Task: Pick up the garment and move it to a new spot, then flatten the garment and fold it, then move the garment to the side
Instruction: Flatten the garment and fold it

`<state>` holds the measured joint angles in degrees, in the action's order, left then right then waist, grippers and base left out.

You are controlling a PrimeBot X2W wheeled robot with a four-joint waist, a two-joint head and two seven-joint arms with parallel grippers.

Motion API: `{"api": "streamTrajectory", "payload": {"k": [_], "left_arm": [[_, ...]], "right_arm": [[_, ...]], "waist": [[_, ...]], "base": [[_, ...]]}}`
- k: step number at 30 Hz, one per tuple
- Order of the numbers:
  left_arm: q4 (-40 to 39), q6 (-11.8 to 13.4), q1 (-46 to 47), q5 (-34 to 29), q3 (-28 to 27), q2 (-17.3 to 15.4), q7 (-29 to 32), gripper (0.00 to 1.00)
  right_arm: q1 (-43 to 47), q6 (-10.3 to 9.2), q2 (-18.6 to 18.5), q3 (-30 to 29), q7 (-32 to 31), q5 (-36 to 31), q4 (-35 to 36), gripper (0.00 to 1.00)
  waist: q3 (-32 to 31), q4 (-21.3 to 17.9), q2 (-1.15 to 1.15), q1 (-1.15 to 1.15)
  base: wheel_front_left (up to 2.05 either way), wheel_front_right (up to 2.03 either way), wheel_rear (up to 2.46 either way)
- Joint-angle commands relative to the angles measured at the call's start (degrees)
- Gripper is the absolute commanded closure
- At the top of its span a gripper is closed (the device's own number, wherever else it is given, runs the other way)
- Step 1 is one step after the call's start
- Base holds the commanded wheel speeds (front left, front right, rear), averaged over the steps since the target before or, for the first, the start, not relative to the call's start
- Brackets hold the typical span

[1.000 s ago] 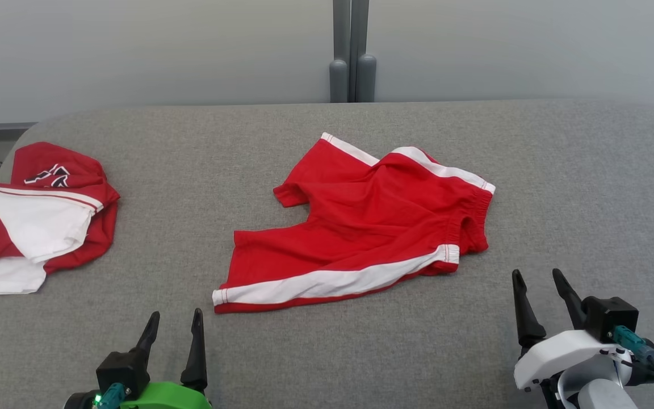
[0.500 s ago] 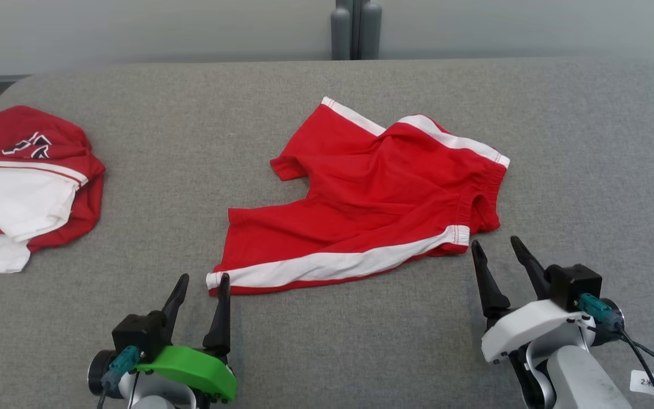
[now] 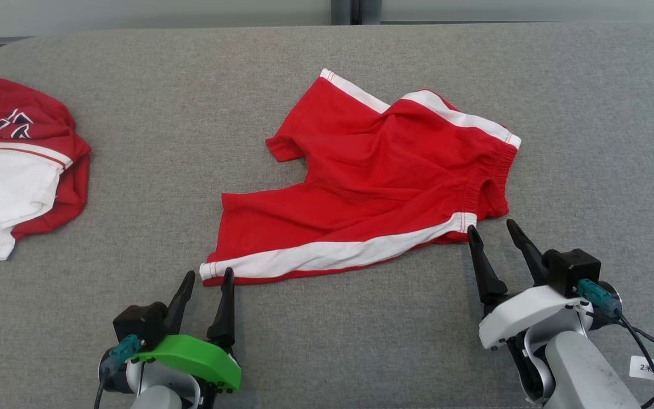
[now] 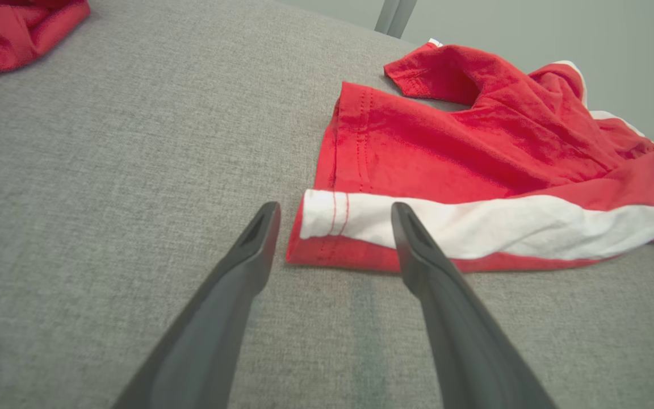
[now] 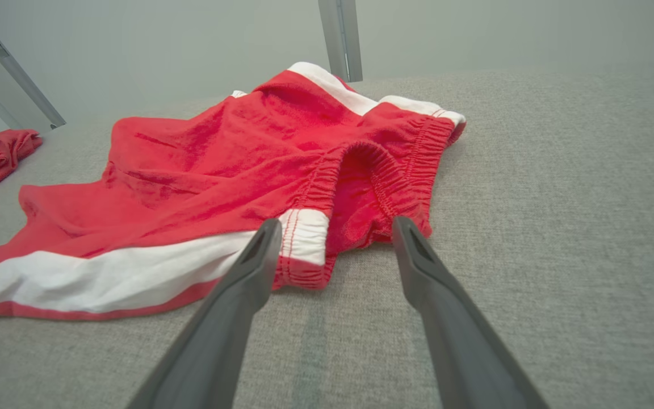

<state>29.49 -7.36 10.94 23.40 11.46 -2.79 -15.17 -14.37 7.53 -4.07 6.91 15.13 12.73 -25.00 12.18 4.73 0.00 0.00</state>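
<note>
Red-and-white garment [image 3: 372, 187] (a pair of shorts) lies rumpled and unfolded near the middle of the grey desk [image 3: 134, 85], well apart from a second red-and-white garment [image 3: 15, 165] at the desk's left edge. The left claw [image 3: 209, 272] stands wide with the near leg-hem corner [image 4: 321, 216] just ahead of its 2 fingers, and the right claw [image 3: 491, 225] stands wide at the near waistband corner [image 5: 304, 233]; neither holds cloth. Judged from this, every step remains — pick-up and move, flattening, folding, setting aside — and a first 2-corner grasp appears to be in preparation.
</note>
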Motion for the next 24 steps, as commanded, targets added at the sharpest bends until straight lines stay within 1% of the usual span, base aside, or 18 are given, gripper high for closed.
{"api": "streamTrajectory", "payload": {"k": [1,11,24], "left_arm": [[-0.1,-0.2,0.8,0.7,0.4,-0.2,0.0,0.0],[-0.6,-0.2,1.2,2.9,2.3,-0.2,0.0,0.0],[-0.4,-0.2,1.5,2.2,2.6,-0.2,0.0,0.0]], "right_arm": [[-0.4,-0.09,-0.2,0.2,0.0,0.3,0.1,0.0],[-1.0,-0.09,-0.3,2.0,0.0,1.1,-0.5,0.0],[-2.7,-0.09,-1.0,6.3,0.0,4.3,-2.6,0.0]], "waist": [[0.0,0.0,0.0,0.0],[0.4,-0.1,0.0,0.0],[0.7,0.4,0.0,0.0]], "base": [[0.0,0.0,0.0],[0.0,0.0,0.0],[0.0,0.0,0.0]]}}
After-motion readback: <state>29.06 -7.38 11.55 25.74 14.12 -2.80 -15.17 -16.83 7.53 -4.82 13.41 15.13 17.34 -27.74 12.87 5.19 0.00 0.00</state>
